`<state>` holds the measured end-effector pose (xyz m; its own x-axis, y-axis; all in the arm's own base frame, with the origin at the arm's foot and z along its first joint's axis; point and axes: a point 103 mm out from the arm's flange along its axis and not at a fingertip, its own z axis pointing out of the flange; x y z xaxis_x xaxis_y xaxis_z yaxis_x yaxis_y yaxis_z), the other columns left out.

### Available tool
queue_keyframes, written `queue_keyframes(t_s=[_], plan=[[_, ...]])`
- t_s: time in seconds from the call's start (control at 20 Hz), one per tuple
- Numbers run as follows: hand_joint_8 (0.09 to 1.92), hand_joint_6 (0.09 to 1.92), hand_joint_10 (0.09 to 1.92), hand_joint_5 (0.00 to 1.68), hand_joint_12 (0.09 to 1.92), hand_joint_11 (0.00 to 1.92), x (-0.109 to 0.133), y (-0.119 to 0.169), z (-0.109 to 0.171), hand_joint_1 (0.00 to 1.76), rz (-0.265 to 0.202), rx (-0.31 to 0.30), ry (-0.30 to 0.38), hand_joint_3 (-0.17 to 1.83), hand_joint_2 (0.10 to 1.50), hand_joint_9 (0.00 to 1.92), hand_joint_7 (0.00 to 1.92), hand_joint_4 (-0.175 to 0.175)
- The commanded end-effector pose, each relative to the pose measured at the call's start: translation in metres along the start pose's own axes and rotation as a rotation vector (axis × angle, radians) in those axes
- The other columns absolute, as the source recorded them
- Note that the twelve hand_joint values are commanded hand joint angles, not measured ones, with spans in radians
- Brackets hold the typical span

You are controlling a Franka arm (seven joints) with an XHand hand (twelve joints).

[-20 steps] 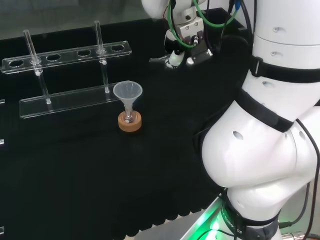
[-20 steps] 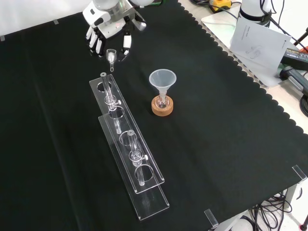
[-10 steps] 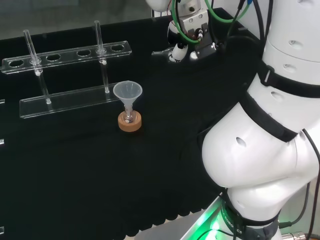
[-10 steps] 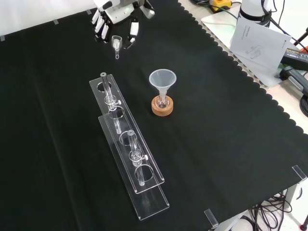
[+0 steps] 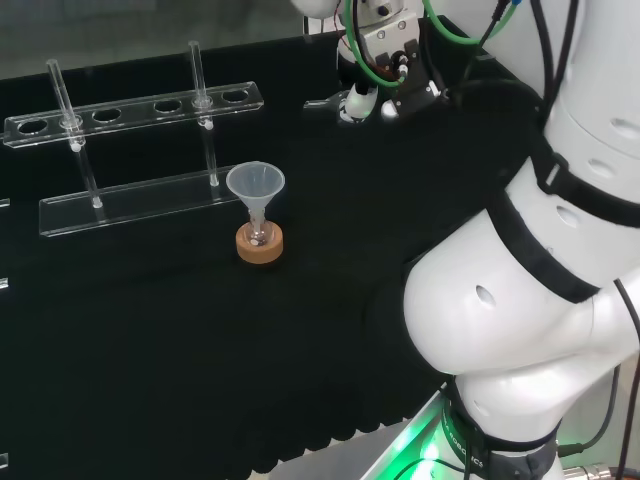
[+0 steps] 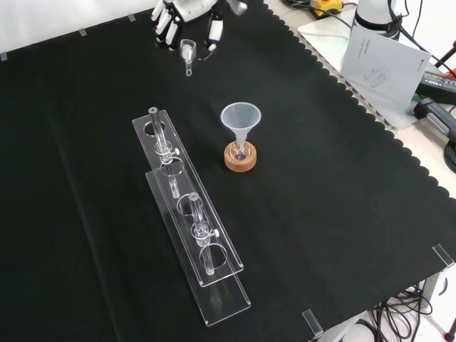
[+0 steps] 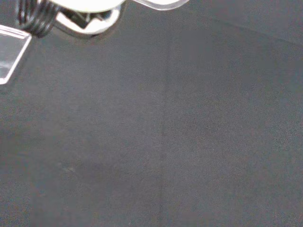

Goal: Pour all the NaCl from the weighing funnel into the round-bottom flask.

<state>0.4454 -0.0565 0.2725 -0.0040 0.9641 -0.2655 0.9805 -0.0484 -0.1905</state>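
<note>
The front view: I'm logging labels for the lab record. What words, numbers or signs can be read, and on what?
White paper sheet beside the black cloth: faint print, too small to read.
Milky plastic funnel, clear plastic tube rack, cork ring stand: no markings visible.

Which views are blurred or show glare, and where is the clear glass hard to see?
Wrist view: soft and out of focus, mostly dark cloth. Front view: evenly lit; the weighing funnel in the hand looks faint against the black cloth. Head view: green glow at the arm's base; rack edges catch light.
</note>
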Motion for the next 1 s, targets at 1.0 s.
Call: queue_keyframes(t_s=[1.0], plan=[[0.64,0.76,0.40,1.23,1.16,0.68,0.093,-0.082,-0.025,1.11,-0.035,0.061,-0.184,0.67,0.67,0.95,0.68,0.175]])
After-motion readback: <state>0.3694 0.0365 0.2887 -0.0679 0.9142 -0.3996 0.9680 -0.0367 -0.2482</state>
